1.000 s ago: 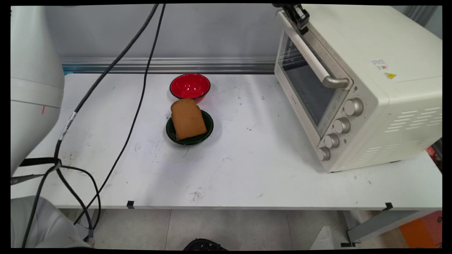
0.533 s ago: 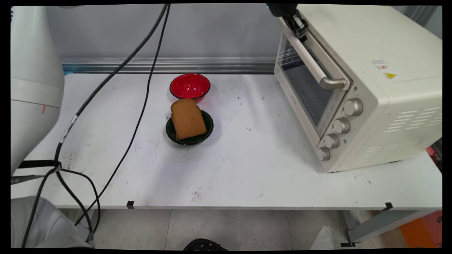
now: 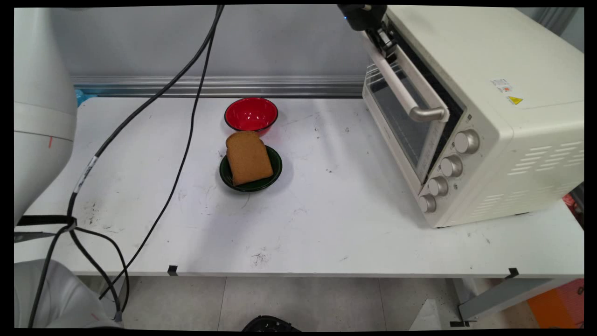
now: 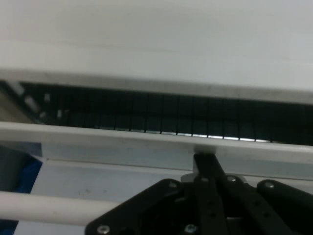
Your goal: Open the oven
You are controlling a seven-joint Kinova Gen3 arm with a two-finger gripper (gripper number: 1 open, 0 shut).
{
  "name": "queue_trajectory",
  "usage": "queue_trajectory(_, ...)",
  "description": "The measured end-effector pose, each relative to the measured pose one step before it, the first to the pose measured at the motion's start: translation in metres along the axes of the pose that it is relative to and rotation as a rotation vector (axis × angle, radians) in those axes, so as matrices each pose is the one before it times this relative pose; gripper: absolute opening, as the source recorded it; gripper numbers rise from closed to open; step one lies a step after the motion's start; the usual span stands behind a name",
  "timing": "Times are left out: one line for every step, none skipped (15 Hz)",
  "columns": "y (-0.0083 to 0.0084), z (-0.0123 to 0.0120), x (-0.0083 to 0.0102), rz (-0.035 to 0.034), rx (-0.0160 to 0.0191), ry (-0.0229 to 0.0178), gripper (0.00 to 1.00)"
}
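One gripper [image 3: 383, 41] sat at the far end of the oven [image 3: 485, 116] door's handle [image 3: 403, 86], its fingers closed together, reaching past that bar to the door's top edge; the door [image 3: 403, 116] stood ajar, a dark gap showing along its upper edge, with rack wires visible through it in the hand view; the handle's long axis ran from the gripper down and toward the near side, ending by the knobs [image 3: 450, 165]; well below and to the left of the gripper lay bread [image 3: 247, 157] on a green plate [image 3: 275, 175], a red bowl [image 3: 251, 113] just behind it; a yellow warning sticker [image 3: 515, 100] marked the oven's top; its small writing could not be read.
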Motion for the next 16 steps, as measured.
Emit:
queue_trajectory(-0.00048, -0.00211, -0.00500, -0.00221, 0.00644, -0.00026, 0.00)
queue_trajectory(-0.00028, -0.00186, -0.00390, -0.00299, 0.00455, 0.00015, 0.00)
queue_trajectory(-0.00013, -0.00253, -0.00537, -0.00495, 0.00528, -0.00081, 0.00)
queue_trajectory(0.00035, -0.00207, -0.00456, -0.00185, 0.00288, -0.00145, 0.00)
queue_trajectory(0.00038, -0.00291, -0.00590, -0.00139, 0.00363, -0.00185, 0.00)
queue_trajectory(0.00056, -0.00223, -0.00562, 0.00052, 0.00238, -0.00274, 0.00)
queue_trajectory(0.00038, -0.00160, -0.00379, 0.00071, 0.00177, -0.00173, 0.00)
queue_trajectory(0.00075, -0.00228, -0.00604, 0.00154, 0.00251, -0.00326, 0.00)
queue_trajectory(0.00052, -0.00163, -0.00388, 0.00127, 0.00161, -0.00114, 0.00)
queue_trajectory(0.00102, -0.00174, -0.00557, 0.00314, 0.00208, -0.00251, 0.00)
queue_trajectory(0.00086, -0.00135, -0.00408, 0.00146, 0.00149, -0.00182, 0.00)
queue_trajectory(0.00135, -0.00185, -0.00603, 0.00192, 0.00217, -0.00278, 0.00)
queue_trajectory(0.00180, -0.00211, -0.00677, 0.00220, 0.00248, -0.00281, 0.00)
queue_trajectory(0.00201, -0.00186, -0.00664, 0.00187, 0.00249, -0.00312, 0.00)
queue_trajectory(0.00194, -0.00128, -0.00541, 0.00217, 0.00169, -0.00282, 0.00)
queue_trajectory(0.00228, -0.00183, -0.00668, -0.00012, 0.00176, -0.00310, 0.00)
